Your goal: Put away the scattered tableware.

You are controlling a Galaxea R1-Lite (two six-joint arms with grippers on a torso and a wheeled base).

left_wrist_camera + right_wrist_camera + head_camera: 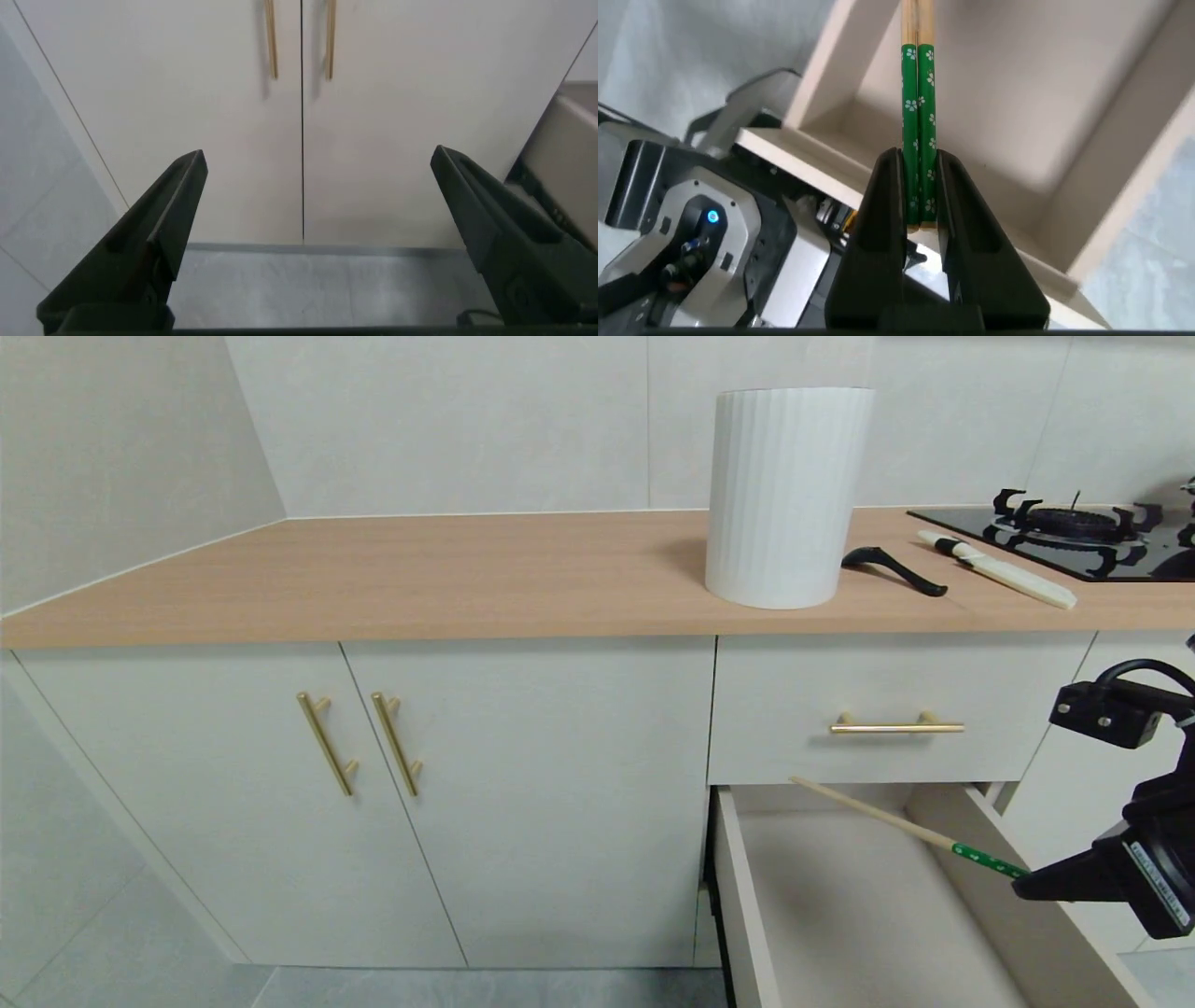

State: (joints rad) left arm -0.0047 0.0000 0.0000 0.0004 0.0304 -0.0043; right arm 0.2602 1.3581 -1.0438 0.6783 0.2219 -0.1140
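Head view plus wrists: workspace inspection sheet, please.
Surface: wooden countertop, three loose items on it.
Job's things: chopsticks held over the open drawer; white knife and black utensil lie on the countertop near the gas hob.
Clutter: white ribbed canister, upright on the countertop.
Grippers: right gripper shut on the chopsticks; left gripper open, empty, facing the closed cupboard doors.
Cables: black cable looped above the right gripper.
Surroundings: tiled wall; upper drawer closed.
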